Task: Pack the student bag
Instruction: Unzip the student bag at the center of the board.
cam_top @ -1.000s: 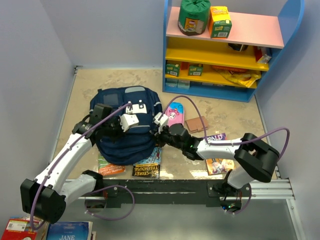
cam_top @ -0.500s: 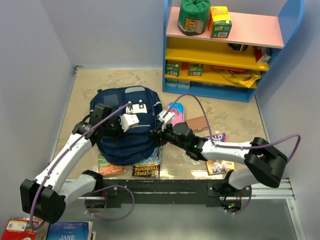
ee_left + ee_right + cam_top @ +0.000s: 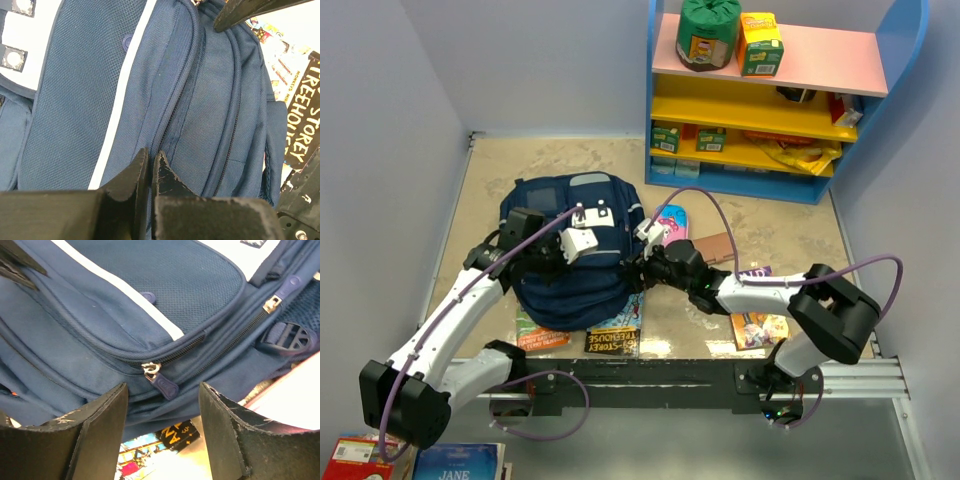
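One soft, floppy student bag (image 3: 568, 293): left gripper (image 3: 151, 153) pinches its fabric; right gripper (image 3: 162, 388) is spread around the centre-frame zipper pull (image 3: 167, 386), probably the best hold.

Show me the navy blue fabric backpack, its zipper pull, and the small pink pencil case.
navy blue fabric backpack (image 3: 568, 295): top external view, lower front panel.
navy zipper pull (image 3: 165, 386): right wrist view, its tab.
small pink pencil case (image 3: 674, 225): top external view, upper face.

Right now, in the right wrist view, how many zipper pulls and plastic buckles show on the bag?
Zipper pulls: 2
Plastic buckles: 1
Total on the student bag: 3
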